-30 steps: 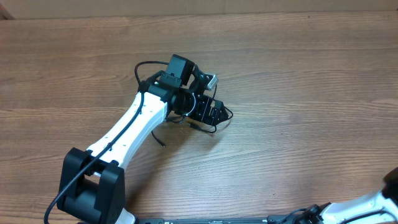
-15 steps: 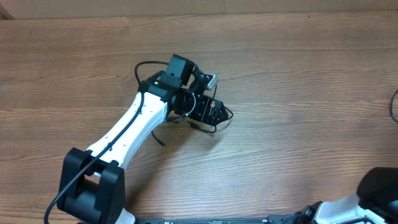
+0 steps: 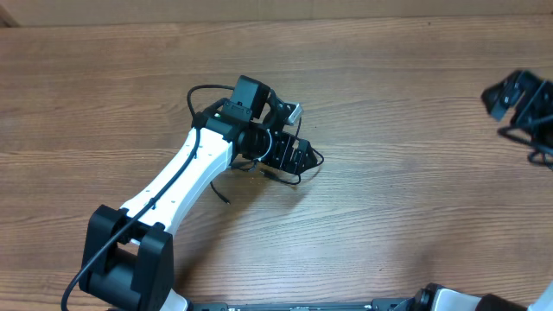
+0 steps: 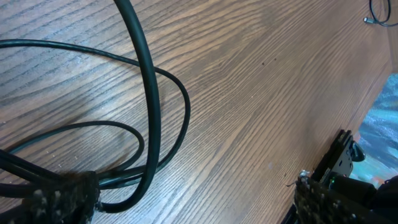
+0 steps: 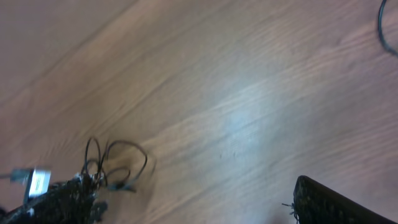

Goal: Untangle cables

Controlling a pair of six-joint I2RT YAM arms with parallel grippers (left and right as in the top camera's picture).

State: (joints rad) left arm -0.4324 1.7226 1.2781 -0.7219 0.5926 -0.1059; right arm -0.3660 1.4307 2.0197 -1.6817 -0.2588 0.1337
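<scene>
The cables (image 3: 315, 161) are a tangle of thin black cords in the middle of the table, mostly hidden under my left gripper (image 3: 295, 155). In the left wrist view their loops (image 4: 149, 124) lie on the wood against the left finger (image 4: 62, 199). The left gripper (image 4: 196, 208) is open, with bare wood between its fingers. My right gripper (image 3: 518, 97) hangs blurred at the far right, well away from the tangle. In its own view it (image 5: 199, 208) is open and empty, and the cables (image 5: 118, 165) show small in the distance.
The white left arm (image 3: 181, 177) slants from its black base (image 3: 125, 259) up to the tangle. A small white camera is mounted on the left gripper. Another thin black cord (image 4: 380, 12) shows near the table's right edge. The table is wood (image 3: 406, 207).
The right arm has swung up from the bottom right corner to the upper right of the overhead view. The left arm and the cables have not moved.
</scene>
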